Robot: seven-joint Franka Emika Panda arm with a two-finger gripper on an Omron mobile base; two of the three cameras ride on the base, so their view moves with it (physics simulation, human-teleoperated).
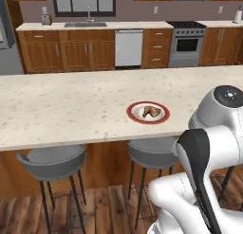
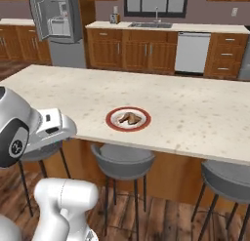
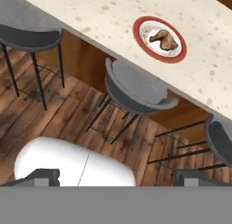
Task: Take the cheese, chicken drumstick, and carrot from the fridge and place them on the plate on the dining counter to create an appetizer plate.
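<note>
From the left base view, the plate [image 1: 147,112] sits on the dining counter [image 1: 61,107], near its front edge, with the drumstick [image 1: 151,111] lying on it. Two grey stools [image 1: 51,164] stand tucked under the counter's edge, one left of the plate and one almost straight below it. The arm rises at lower right, short of the counter. Behind are the wall cabinets, the sink [image 1: 86,24], a white dishwasher [image 1: 128,47] and the stove [image 1: 187,43].

From the right base view, the plate [image 2: 128,119] holds the drumstick [image 2: 130,118] alone. The fridge [image 2: 57,21] stands far back at upper left, door open. Stools stand below the counter [image 2: 195,108].

In the hand view, the gripper [image 3: 116,177] has its two tips set wide apart with nothing between them, above the wooden floor [image 3: 54,114]. A stool [image 3: 136,94] lies between it and the plate [image 3: 159,39] with the drumstick [image 3: 164,39].
</note>
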